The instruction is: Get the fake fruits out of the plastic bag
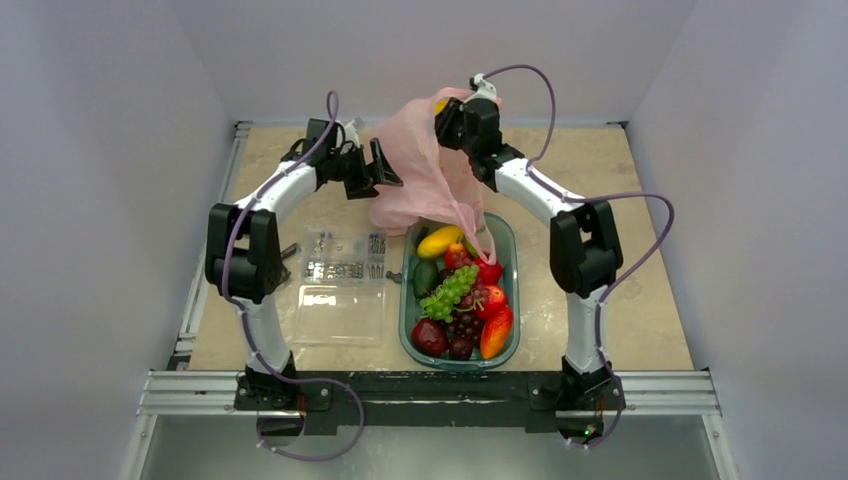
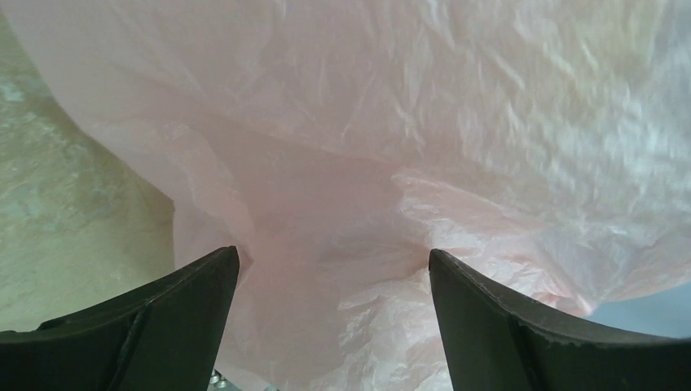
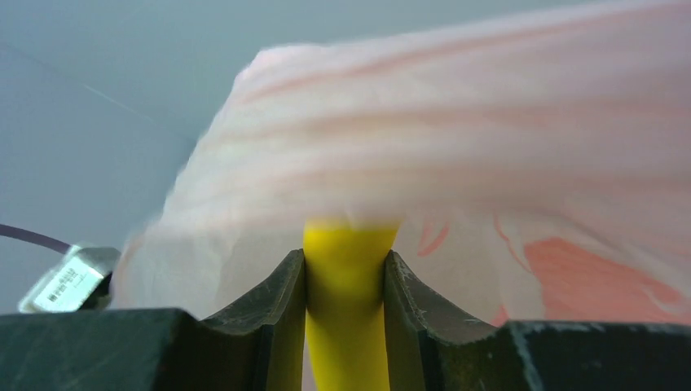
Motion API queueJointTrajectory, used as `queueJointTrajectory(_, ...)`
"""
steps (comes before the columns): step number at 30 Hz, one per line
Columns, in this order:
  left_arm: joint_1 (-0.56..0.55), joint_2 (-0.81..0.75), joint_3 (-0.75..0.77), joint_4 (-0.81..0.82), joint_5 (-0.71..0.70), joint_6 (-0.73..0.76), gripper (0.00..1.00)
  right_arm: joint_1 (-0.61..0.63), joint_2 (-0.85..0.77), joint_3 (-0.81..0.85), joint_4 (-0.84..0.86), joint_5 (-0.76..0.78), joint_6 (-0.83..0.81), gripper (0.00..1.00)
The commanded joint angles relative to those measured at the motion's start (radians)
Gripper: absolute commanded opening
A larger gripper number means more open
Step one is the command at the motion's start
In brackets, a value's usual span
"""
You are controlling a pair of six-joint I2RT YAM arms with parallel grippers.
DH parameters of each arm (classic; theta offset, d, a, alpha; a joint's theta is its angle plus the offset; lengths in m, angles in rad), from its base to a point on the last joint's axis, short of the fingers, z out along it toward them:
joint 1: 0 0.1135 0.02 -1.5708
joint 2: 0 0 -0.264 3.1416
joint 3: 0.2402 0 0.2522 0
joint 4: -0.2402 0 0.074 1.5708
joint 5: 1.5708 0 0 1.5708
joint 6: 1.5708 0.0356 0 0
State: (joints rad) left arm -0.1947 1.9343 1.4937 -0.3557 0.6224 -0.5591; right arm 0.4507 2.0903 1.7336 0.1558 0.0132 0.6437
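Left of frame, the left gripper [image 2: 334, 265] hangs with its jaws wide apart, just beside the thin, crinkly, translucent pink plastic bag [image 1: 420, 175] but gripping none of it. The bag is raised above the table, and its lower end trails at the far rim of the green rounded plastic tray [image 1: 511, 250], where other glossy toy fruits [image 1: 462, 300] are heaped. At right, the right gripper [image 3: 345, 273] is clamped on a smooth yellow plastic fruit [image 3: 349, 342], probably the banana, with pink film draped over its far end. With nothing anchoring the bag, it may ride up with the fruit. The slick fruit could also slide from the narrow grip, or film could catch between the jaws.
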Motion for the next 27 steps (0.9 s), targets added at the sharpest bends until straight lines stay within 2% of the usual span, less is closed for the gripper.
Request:
queueJointTrajectory(1, 0.040, -0.007, 0.037, 0.011, 0.006, 0.051, 0.88, -0.004, -0.099, -0.090, -0.016, 0.145, -0.089, 0.00)
queueJointTrajectory(6, 0.041, 0.031, 0.121, -0.010, 0.077, 0.083, 0.88, -0.020, -0.114, -0.115, -0.017, 0.134, -0.110, 0.00)
queueJointTrajectory(9, 0.042, 0.031, 0.129, -0.001, 0.062, 0.102, 0.88, -0.032, -0.131, -0.142, -0.011, 0.131, -0.102, 0.00)
queueJointTrajectory(16, 0.043, 0.076, 0.243, -0.091, -0.009, 0.133, 0.88, -0.104, -0.204, -0.191, 0.038, 0.052, -0.072, 0.00)
queueJointTrajectory(19, 0.042, 0.119, 0.318, -0.089, -0.018, 0.113, 0.88, -0.124, -0.209, -0.124, 0.008, 0.043, -0.106, 0.00)
queueJointTrajectory(22, 0.042, 0.122, 0.402, -0.141, -0.046, 0.097, 0.87, -0.150, -0.180, 0.014, -0.095, 0.023, -0.154, 0.00)
queueJointTrajectory(27, 0.043, -0.020, 0.337, -0.156, -0.079, 0.086, 0.87, -0.159, -0.200, 0.179, -0.310, 0.072, -0.268, 0.00)
